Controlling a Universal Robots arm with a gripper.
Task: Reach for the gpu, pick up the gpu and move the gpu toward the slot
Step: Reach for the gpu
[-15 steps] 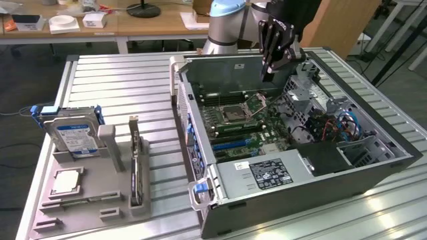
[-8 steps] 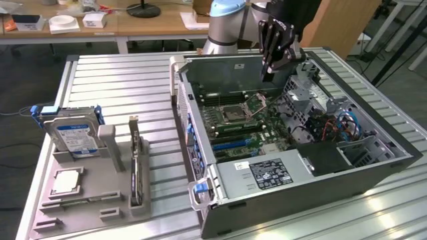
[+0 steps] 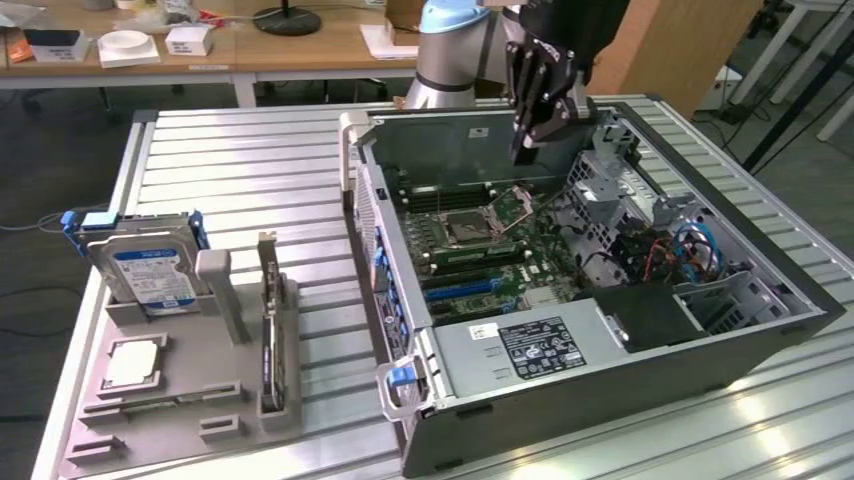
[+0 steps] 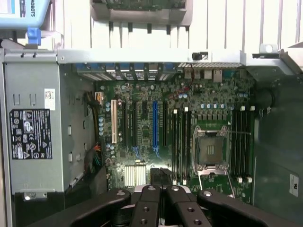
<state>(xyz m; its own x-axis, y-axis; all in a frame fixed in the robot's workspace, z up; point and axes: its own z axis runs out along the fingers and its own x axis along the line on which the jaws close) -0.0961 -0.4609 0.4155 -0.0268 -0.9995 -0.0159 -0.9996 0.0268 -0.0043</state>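
Note:
The gpu [image 3: 274, 335] is a thin dark card standing on edge in a grey holder [image 3: 187, 400] on the exterior view's left, outside the computer case. Its edge also shows in the wrist view [image 4: 142, 4], beyond the case wall. My gripper [image 3: 523, 150] hangs over the open case [image 3: 747, 330], above the motherboard and well away from the gpu. Its fingers [image 4: 150, 196] are pressed together with nothing between them. On the motherboard lies a long blue slot [image 4: 155, 123], beside black slots and a white one [image 4: 113, 120].
A blue-labelled hard drive [image 3: 144, 275] and a small silver processor chip [image 3: 134, 365] sit in the same grey holder. Inside the case are the processor socket [image 4: 209, 149], the power supply [image 3: 534, 345] and loose cables [image 3: 681, 250]. Slatted metal table [image 3: 254, 170] surrounds the case.

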